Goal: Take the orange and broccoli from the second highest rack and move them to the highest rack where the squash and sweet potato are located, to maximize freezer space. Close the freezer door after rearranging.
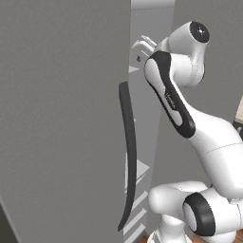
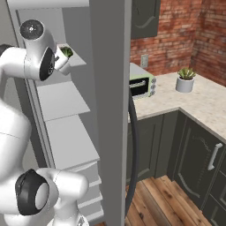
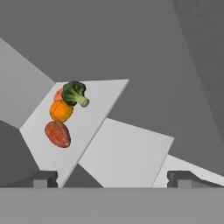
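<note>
1. The broccoli (image 3: 75,92) and orange (image 3: 61,111) lie on one freezer rack (image 3: 100,103), touching, with the sweet potato (image 3: 57,134) just beside the orange.
2. The rack beside it (image 3: 127,153) is bare.
3. The claw (image 3: 111,177) hangs apart from them, spread wide, holding nothing.
4. The freezer door (image 1: 61,118) stands open, its dark handle (image 1: 129,152) at the edge.
5. A toaster oven (image 2: 141,86) and potted plant (image 2: 185,79) sit on the bench (image 2: 198,103).

A pale green toaster oven with a dark glass front (image 2: 142,86) sits on the speckled beige stone counter (image 2: 198,103). At its 3 o'clock, well apart, stands a small spiky green plant in a white pot (image 2: 185,80). Red brick wall (image 2: 176,35) rises behind; dark panelled cabinets (image 2: 194,163) stand below on reddish wood flooring (image 2: 163,203)
</note>
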You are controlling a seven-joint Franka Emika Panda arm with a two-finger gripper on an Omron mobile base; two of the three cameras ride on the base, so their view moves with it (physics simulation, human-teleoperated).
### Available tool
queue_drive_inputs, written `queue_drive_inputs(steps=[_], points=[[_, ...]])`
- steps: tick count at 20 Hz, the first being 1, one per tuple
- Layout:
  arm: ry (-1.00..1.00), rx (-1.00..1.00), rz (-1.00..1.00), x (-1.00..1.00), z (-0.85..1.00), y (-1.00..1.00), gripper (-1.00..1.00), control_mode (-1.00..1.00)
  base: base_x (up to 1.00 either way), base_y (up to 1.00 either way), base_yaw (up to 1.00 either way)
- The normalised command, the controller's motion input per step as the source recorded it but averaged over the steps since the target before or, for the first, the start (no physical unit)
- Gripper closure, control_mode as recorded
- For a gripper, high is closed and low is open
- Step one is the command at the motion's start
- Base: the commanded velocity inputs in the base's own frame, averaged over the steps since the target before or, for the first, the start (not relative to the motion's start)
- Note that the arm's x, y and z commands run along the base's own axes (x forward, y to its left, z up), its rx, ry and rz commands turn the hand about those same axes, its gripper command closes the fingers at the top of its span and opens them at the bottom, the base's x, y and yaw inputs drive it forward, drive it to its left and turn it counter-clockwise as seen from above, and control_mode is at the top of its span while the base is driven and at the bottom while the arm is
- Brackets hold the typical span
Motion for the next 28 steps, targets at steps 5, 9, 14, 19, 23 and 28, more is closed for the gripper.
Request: queue_drive_inputs(steps=[5,9,14,19,23,28], points=[[0.07,-0.10,0.00,-0.34,-0.07,0.00,-1.00,-1.00,0.00,0.00,0.00],[0.00,-0.05,0.00,-0.27,-0.14,0.00,-1.00,-1.00,0.00,0.00,0.00],[0.07,-0.02,0.00,-0.36,-0.25,0.00,-1.00,-1.00,0.00,0.00,0.00],[0.00,0.01,-0.01,-0.65,-0.11,-0.15,-1.00,-1.00,0.00,0.00,0.00],[0.00,0.01,0.00,-0.72,-0.02,-0.30,-1.00,-1.00,0.00,0.00,0.00],[0.00,0.00,0.00,-0.59,-0.10,-0.25,-1.00,-1.00,0.00,0.00,0.00]])
